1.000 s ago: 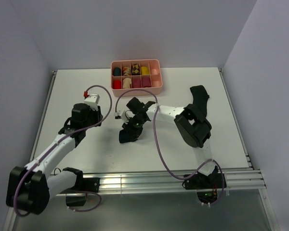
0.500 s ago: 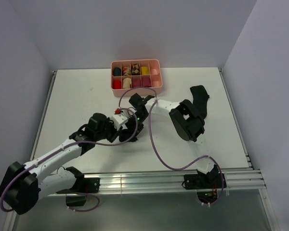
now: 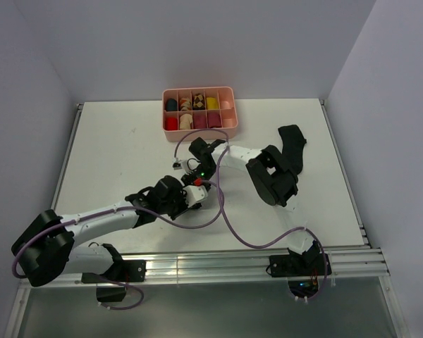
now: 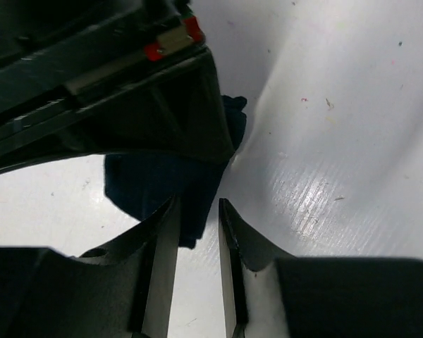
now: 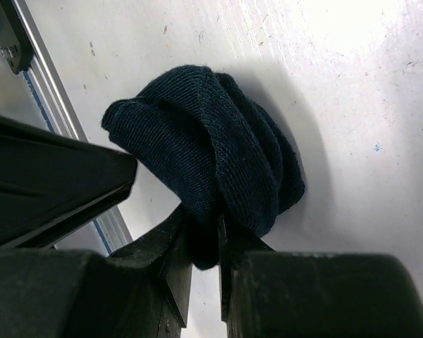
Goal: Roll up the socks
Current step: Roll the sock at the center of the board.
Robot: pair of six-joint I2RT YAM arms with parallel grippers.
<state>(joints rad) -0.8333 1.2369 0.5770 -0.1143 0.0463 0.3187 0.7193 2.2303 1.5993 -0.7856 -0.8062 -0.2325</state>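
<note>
- The right claw (image 5: 203, 218) is pinched shut on a fold of the rolled black sock (image 5: 211, 155). The cloth is squeezed tight between its two fingers.
- This sock is bunched into a round, fat bundle. It sits on the white table (image 3: 113, 148), near the middle, a little way in front of the pink tray (image 3: 201, 134).
- The left claw (image 4: 197, 204) is just beside the same bundle, coming at it from the other side.
- The left claw's fingers are only a little way apart. A corner of the sock pokes in between them.
- In the left wrist view, a thin strip of white table shows between that corner and one finger (image 4: 229, 239). So this claw is not squeezing the sock.
- The two claws are very close, almost nose to nose, with the bundle between them.
- From above, the left arm reaches in low from the near left corner. The right arm bends round from the near right side.
- The other black sock (image 3: 293, 144) lies flat and long on the right side of the table. It is well apart from the bundle, and the right arm's elbow covers part of it.
- The pink tray stands at the far edge of the table. Small colourful rolls sit in its little boxes.
</note>
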